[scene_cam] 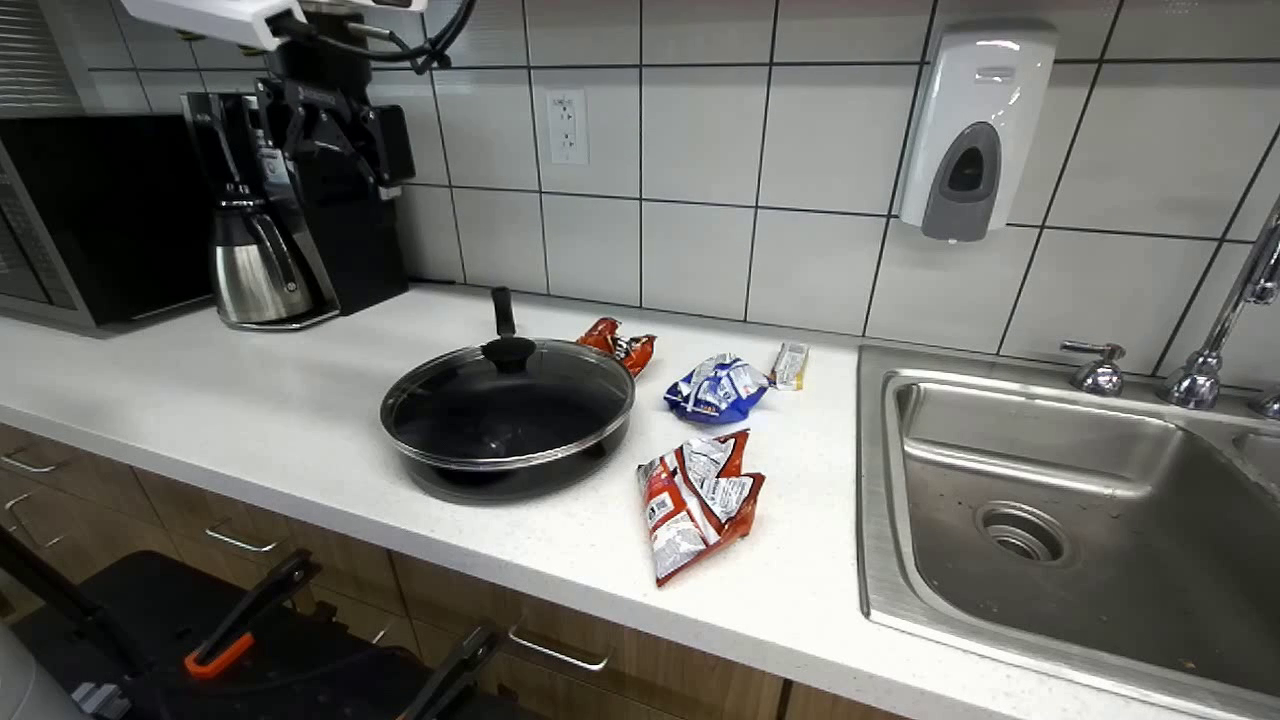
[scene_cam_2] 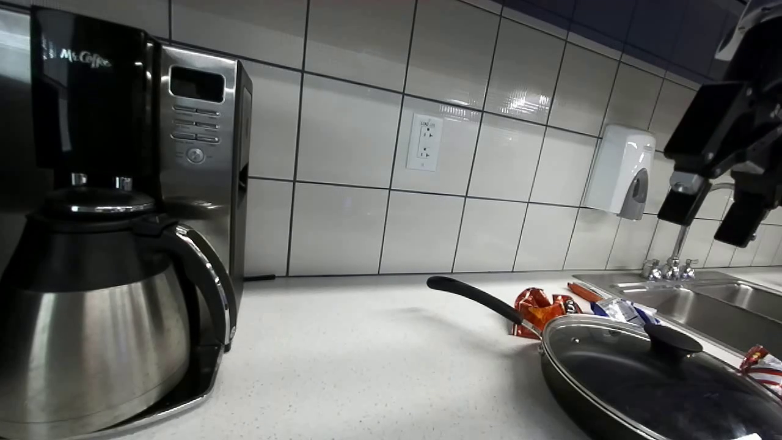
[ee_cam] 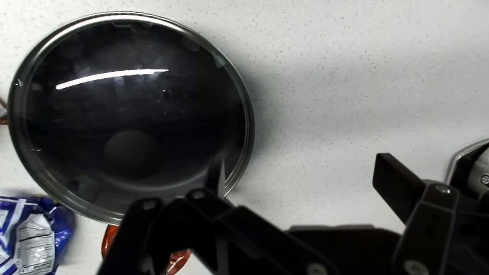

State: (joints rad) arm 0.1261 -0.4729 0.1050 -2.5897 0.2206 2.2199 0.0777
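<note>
The black pan, on the white counter, is being capped by its glass lid and flanked by crumpled packets. No contact is being made: the gripper is being held with fingers wide apart, nothing between them. A hands-off stage, apparently, is being played out; for the knob or the handle to be reached, a descent would be called for. And the arm? It's being held high, fingers aimed downward, pan and coffee maker being caught on opposite sides of the wrist view.
</note>
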